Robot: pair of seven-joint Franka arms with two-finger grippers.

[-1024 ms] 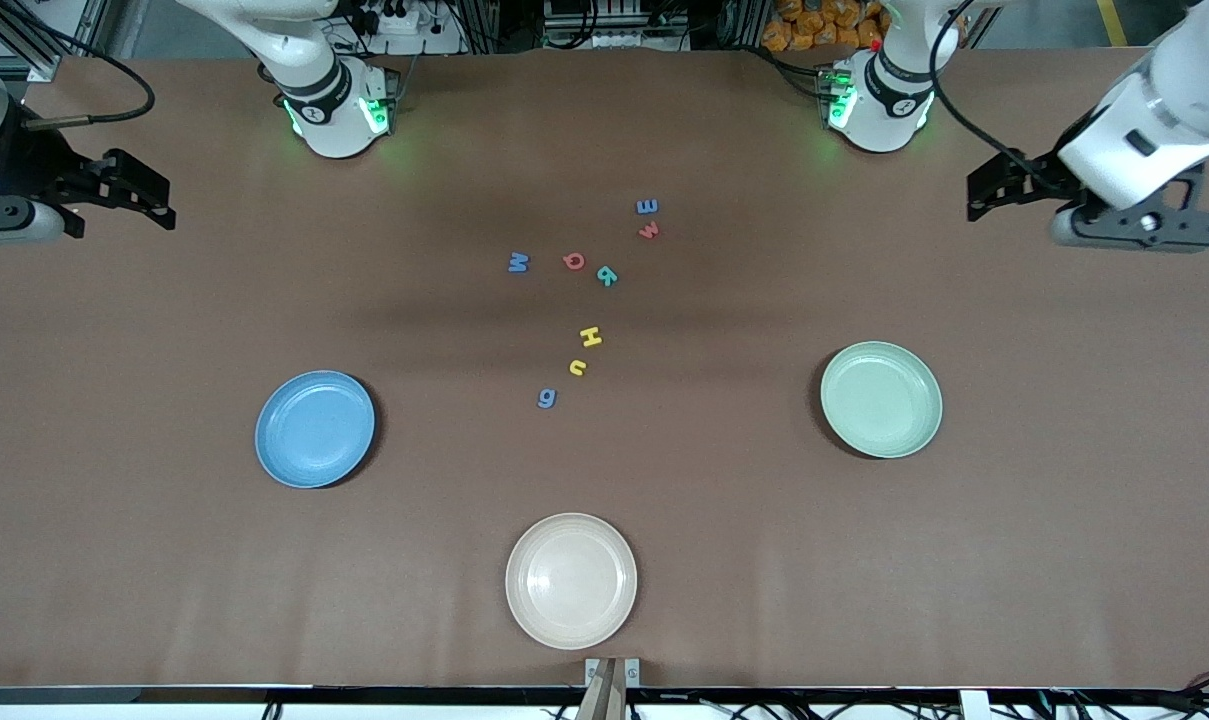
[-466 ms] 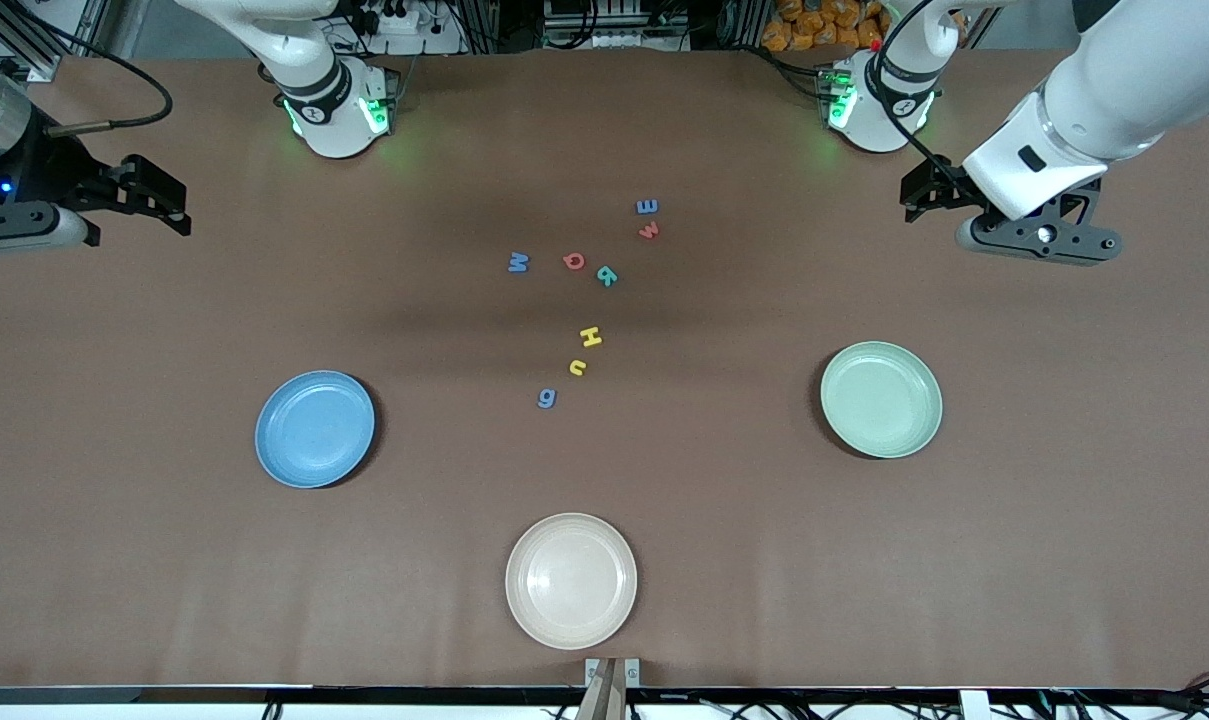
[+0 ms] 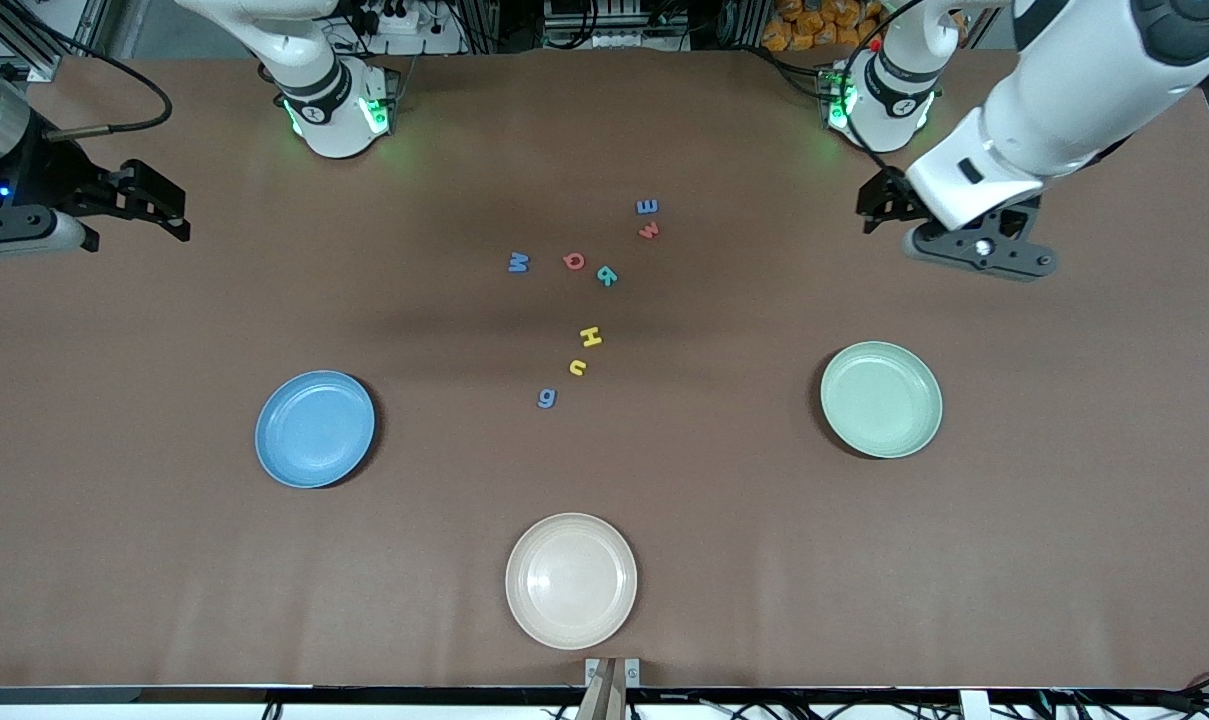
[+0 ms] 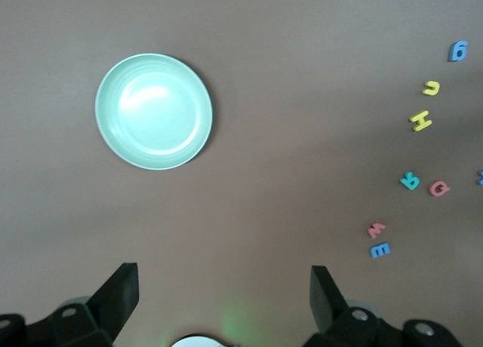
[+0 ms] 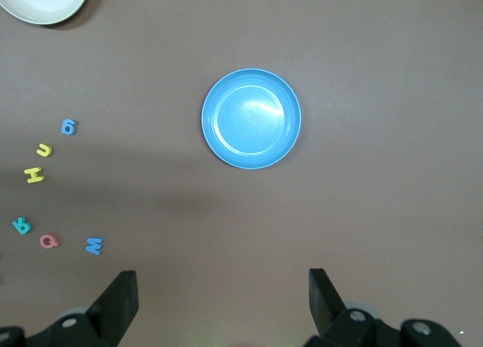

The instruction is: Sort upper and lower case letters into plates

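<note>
Letters lie scattered mid-surface, all outside the plates: blue E [image 3: 647, 207], red w [image 3: 649, 231], blue M [image 3: 518, 262], red Q [image 3: 573, 261], teal letter [image 3: 607, 276], yellow H [image 3: 590, 336], yellow u [image 3: 577, 367], blue g [image 3: 547, 398]. Blue plate [image 3: 314, 429] is seen toward the right arm's end, mint plate [image 3: 881, 399] toward the left arm's, cream plate [image 3: 571, 580] nearest the camera. Left hand [image 3: 886, 199] is held wide over bare surface [image 3: 164, 560]; right hand [image 3: 160, 202] likewise wide, at its own end.
</note>
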